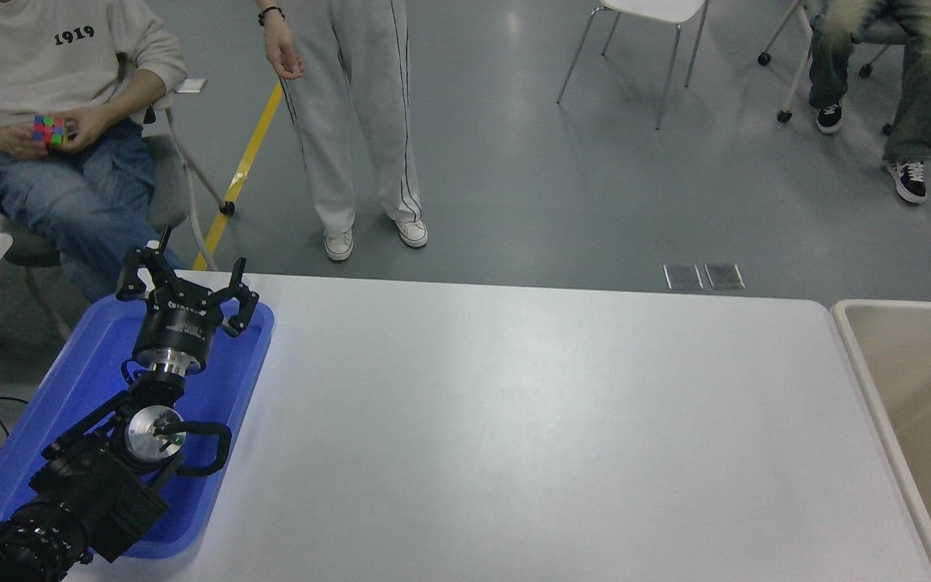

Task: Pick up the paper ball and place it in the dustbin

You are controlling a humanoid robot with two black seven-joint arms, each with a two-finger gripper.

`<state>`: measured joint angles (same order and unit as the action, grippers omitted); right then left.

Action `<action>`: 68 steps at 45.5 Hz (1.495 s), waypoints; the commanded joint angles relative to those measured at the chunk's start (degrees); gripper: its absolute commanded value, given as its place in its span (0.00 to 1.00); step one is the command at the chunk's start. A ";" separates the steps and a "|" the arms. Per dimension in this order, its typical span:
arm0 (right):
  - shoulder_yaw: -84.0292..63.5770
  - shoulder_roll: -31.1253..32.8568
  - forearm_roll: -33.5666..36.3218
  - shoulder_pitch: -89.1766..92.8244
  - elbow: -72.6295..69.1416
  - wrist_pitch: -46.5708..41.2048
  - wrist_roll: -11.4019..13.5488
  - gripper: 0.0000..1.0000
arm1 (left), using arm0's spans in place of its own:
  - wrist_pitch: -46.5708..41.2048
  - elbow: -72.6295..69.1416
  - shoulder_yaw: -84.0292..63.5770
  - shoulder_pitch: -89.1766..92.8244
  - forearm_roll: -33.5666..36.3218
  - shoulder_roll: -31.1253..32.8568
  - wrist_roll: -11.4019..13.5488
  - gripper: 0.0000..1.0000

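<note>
The beige dustbin (865, 356) with a pale cream rim stands at the right edge of the table, cut off by the picture's edge. The part of its inside that shows holds nothing. The paper ball is out of view. My right arm and gripper are out of view. My left gripper (185, 284) is parked at the lower left over the blue tray (77, 380), with its fingers spread open and nothing in them.
The white table (530, 428) spans the middle. At the far side a person sits at the top left with a colour cube (49, 129), another stands behind the table's far edge, and a third sits at the top right beside a white chair (643, 24).
</note>
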<state>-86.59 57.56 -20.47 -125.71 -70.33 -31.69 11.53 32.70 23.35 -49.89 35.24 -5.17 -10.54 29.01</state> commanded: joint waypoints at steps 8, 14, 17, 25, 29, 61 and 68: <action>23.46 2.20 0.87 36.30 11.52 22.89 -0.11 0.00 | 0.00 0.03 0.05 0.00 -0.01 -0.01 0.09 1.00; 37.70 1.33 0.87 50.97 20.13 23.60 -0.11 0.00 | 0.00 0.03 -0.03 0.00 -0.01 -0.01 0.09 1.00; 45.00 -0.34 0.87 57.74 23.73 24.91 -0.02 0.00 | 0.00 -0.06 -0.03 0.00 -0.01 -0.01 0.09 1.00; 55.03 -5.70 0.78 69.89 31.03 30.45 -0.11 0.00 | 0.00 0.03 -0.03 0.00 -0.01 -0.01 0.09 1.00; 56.27 -8.95 0.87 72.17 35.51 31.07 -0.11 0.00 | 0.00 0.03 -0.03 0.00 -0.01 0.08 0.09 1.00; 66.73 -28.29 4.21 87.65 60.66 34.15 -0.19 0.00 | 0.00 0.03 -0.03 0.00 -0.01 0.08 0.09 1.00; 68.22 -29.96 4.21 88.00 61.98 34.94 -0.19 0.00 | 0.00 0.03 -0.03 0.00 -0.01 -0.01 0.09 1.00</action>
<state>-20.66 31.52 -16.57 -40.02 -12.25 2.02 11.36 32.71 23.38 -49.92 35.24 -5.18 -10.49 29.09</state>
